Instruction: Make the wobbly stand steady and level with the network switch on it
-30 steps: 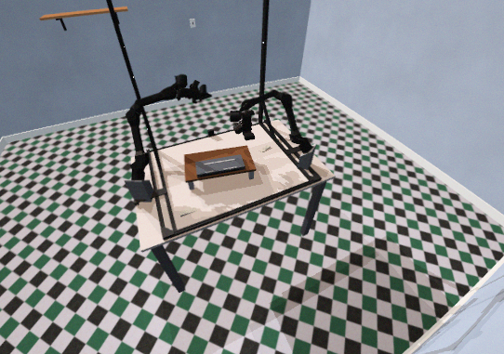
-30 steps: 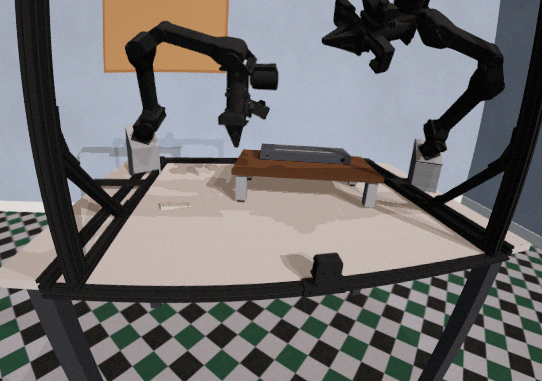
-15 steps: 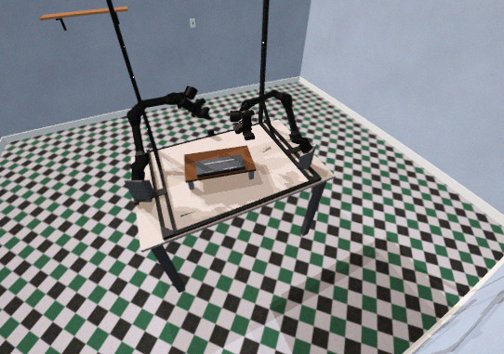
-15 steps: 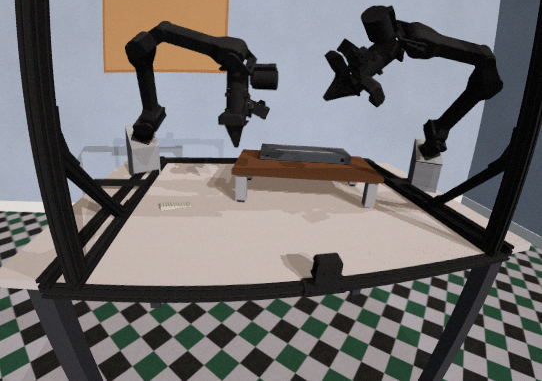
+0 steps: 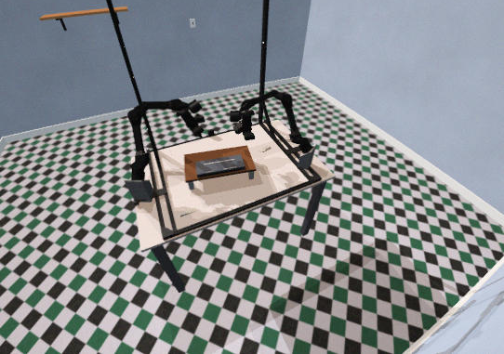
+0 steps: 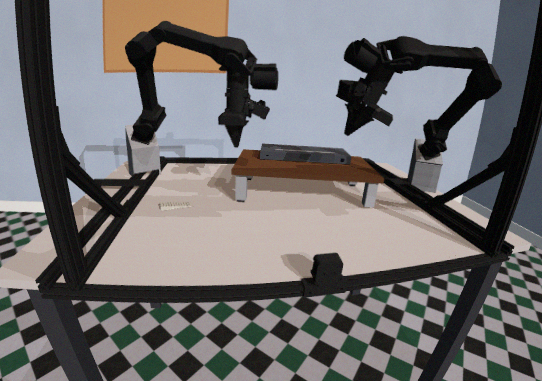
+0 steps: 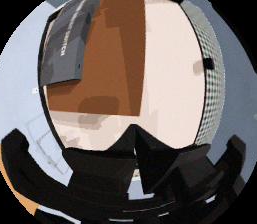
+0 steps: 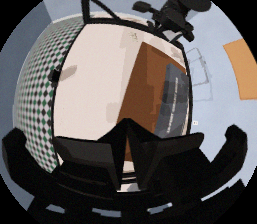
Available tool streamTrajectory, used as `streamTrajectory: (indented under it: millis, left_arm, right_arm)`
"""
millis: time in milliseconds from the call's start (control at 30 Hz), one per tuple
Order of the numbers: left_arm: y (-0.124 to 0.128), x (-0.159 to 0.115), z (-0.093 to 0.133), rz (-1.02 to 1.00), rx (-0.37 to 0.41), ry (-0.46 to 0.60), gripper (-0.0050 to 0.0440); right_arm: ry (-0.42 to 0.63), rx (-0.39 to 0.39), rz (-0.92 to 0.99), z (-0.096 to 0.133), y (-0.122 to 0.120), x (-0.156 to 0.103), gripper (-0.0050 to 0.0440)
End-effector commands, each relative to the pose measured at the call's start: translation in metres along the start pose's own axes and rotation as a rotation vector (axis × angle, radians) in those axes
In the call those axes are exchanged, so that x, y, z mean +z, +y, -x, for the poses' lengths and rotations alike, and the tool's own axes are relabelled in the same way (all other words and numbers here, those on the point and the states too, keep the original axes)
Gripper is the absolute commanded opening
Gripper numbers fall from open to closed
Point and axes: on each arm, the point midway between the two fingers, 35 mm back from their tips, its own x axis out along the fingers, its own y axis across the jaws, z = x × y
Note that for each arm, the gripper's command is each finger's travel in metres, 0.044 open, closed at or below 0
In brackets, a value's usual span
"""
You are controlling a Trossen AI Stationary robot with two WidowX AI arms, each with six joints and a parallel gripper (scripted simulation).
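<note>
The brown stand point(image 5: 192, 161) point(image 6: 310, 172) point(image 7: 115, 75) point(image 8: 138, 90) stands on its legs in mid-table; whether every foot touches cannot be told. The grey network switch point(image 5: 220, 165) point(image 6: 305, 154) point(image 7: 68, 50) point(image 8: 172, 102) lies on the stand's top. One pale ridged wedge point(image 5: 265, 149) point(image 6: 175, 206) point(image 8: 133, 36) lies on the table beyond one end of the stand. Another thin wedge-like piece point(image 5: 187, 214) lies near the opposite corner. My left gripper point(image 5: 249, 137) point(image 6: 236, 145) point(image 7: 133, 127) is shut and empty, above the stand's end. My right gripper point(image 5: 199, 135) point(image 6: 348, 133) point(image 8: 126, 121) is shut and empty, above the stand's other end.
A black frame point(image 5: 265, 39) point(image 6: 33, 97) rises around the table point(image 5: 232, 197) point(image 6: 210, 247), with rails along its edges. A small black block point(image 6: 327, 268) sits on the rail nearest the exterior camera. The arm bases stand at opposite sides.
</note>
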Motion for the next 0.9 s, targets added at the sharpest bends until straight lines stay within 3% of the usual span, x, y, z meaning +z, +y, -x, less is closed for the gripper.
streamTrajectory:
  millis: [0, 167, 367, 400, 867]
  left_arm:
    - [0.0, 0.0, 0.0, 0.0, 0.0, 0.0, 0.0]
    - [0.0, 0.0, 0.0, 0.0, 0.0, 0.0, 0.0]
    - [0.0, 0.0, 0.0, 0.0, 0.0, 0.0, 0.0]
    - [0.0, 0.0, 0.0, 0.0, 0.0, 0.0, 0.0]
    - [0.0, 0.0, 0.0, 0.0, 0.0, 0.0, 0.0]
  right_arm:
    - [0.166, 0.057, -0.128, -0.013, -0.002, -0.046, 0.0]
    - [0.381, 0.14, -0.322, -0.016, 0.008, -0.103, 0.0]
    - [0.381, 0.14, -0.322, -0.016, 0.008, -0.103, 0.0]
    - [0.381, 0.14, -0.322, -0.064, 0.018, -0.12, 0.0]
    - [0.381, 0.14, -0.322, -0.064, 0.018, -0.12, 0.0]
